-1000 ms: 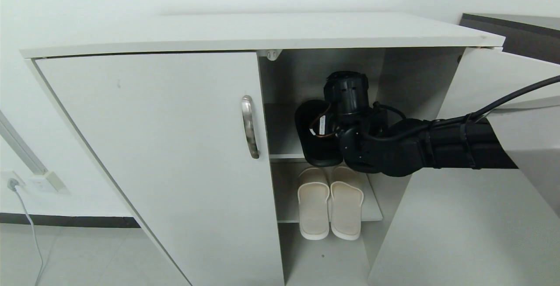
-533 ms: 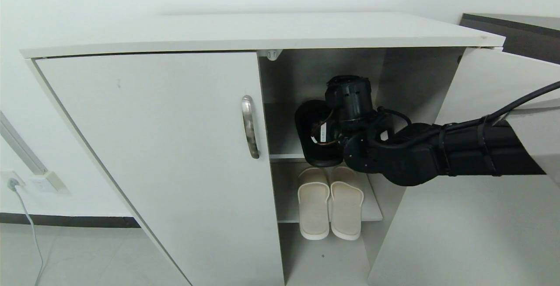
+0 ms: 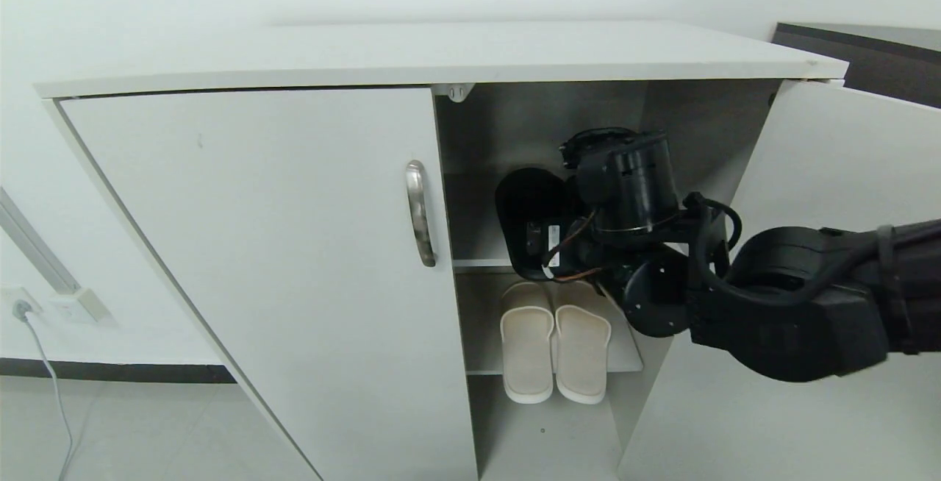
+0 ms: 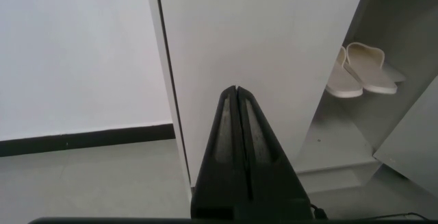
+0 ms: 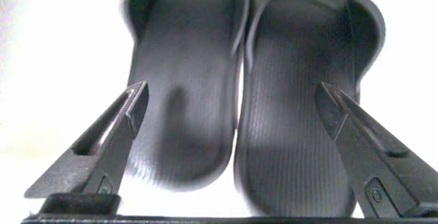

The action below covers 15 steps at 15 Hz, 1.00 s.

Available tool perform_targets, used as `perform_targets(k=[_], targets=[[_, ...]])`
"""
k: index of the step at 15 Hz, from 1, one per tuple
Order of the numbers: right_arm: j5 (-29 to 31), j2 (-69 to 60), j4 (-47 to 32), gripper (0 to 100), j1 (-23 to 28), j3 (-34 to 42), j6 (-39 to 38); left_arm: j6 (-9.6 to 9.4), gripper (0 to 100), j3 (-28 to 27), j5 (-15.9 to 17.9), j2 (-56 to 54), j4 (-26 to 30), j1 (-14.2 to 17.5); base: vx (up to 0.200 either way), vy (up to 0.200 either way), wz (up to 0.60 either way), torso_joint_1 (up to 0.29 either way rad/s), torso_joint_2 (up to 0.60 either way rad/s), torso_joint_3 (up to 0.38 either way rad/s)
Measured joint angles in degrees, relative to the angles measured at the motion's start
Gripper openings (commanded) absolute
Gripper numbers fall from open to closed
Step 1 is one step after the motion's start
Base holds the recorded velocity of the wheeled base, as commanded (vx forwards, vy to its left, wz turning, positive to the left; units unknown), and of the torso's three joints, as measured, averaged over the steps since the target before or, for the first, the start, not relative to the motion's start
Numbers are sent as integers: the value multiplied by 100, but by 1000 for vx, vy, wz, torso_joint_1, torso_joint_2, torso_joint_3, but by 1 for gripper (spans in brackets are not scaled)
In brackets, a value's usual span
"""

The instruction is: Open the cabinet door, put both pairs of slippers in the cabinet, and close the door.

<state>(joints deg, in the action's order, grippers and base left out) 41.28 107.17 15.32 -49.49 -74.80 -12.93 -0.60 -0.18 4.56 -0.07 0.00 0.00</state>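
- Slippers, the black pair of matte, finely ribbed rubber (image 5: 287,94), lie side by side and touching in front of your right gripper (image 5: 233,90). Its fingers are spread wide, one off each outer side of the pair.
- Their long axis runs front to back. The rounded heels face your gripper and the strapped toe ends point into the cabinet.
- From the head view you see that black pair (image 3: 526,209) on the upper shelf (image 3: 478,246), heels jutting just over its front edge.
- On the lower shelf (image 3: 625,356), the cream-white pair of smooth moulded slippers (image 3: 555,337) lies the same way. Toes point inward, heels overhang the edge, and the two touch.
- Both shelves sit in the right half of the white flat-panelled cabinet (image 3: 441,54). Its right door (image 3: 831,165) is swung open. Its left door (image 3: 257,246) is closed and carries a curved brushed-metal handle (image 3: 417,212) near its inner edge.
- Your left gripper (image 4: 236,97) has its two long black fingers pressed flat together on nothing. It sits low before the closed left door, above the pale floor (image 4: 82,176).
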Motion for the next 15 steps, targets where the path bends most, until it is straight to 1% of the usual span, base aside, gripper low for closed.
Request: perform_targets(k=[2,5,7,8,9,11,12,15], targets=[[-143,-328,284,100,-196,634,-44,0,0,0,0,0,0,0,0,0,0,0,0,0],[-727,-816,972,100,-480,1753,-34,0,0,0,1,0,0,0,0,0,0,0,0,0],[-1074,-1051,1612,100,-577,2472,-17,0,0,0,6,0,0,0,0,0,0,0,0,0],[-1257,-1130,2137,100,-596,2825,22,0,0,0,9,0,0,0,0,0,0,0,0,0],[-1408,-1175,2431,100,-612,3071,126,0,0,0,9,0,0,0,0,0,0,0,0,0],[-1457,-1228,2519,100,-640,3299,201,0,0,0,4,0,0,0,0,0,0,0,0,0],[-1462,-1246,2523,0,-666,3335,196,-2,0,0,9,0,0,0,0,0,0,0,0,0],[-1459,-1287,2527,0,-745,3390,210,-2,0,0,11,0,0,0,0,0,0,0,0,0]])
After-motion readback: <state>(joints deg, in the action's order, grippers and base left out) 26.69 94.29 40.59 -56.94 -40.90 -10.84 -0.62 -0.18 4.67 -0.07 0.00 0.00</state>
